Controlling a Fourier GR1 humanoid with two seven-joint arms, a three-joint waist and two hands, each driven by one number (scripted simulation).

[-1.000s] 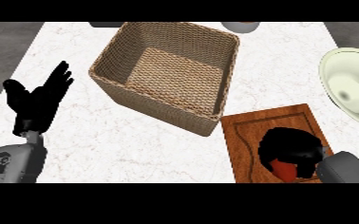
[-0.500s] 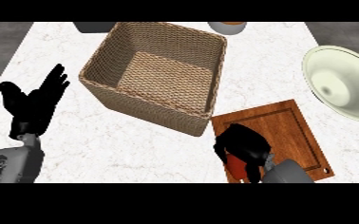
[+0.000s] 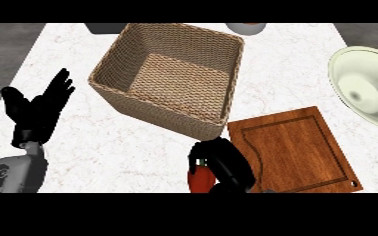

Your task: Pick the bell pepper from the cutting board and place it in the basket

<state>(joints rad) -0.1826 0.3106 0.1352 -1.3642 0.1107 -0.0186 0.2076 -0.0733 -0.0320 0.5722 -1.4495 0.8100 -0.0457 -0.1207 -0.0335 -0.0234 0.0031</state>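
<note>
I see right hand (image 3: 225, 167) curled round red bell pepper (image 3: 199, 179) | wicker basket (image 3: 171, 77) at 11 o'clock, near | left hand (image 3: 38, 111) relaxed, farther off

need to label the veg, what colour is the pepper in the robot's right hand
Red; the bell pepper shows under the right hand in the head view.

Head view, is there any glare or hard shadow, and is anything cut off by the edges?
Head view: even light, no glare; the basket only shades its inner walls. The bowl is cut by the right edge. The right hand, fingers curled round the red bell pepper, is clipped at the bottom.
</note>
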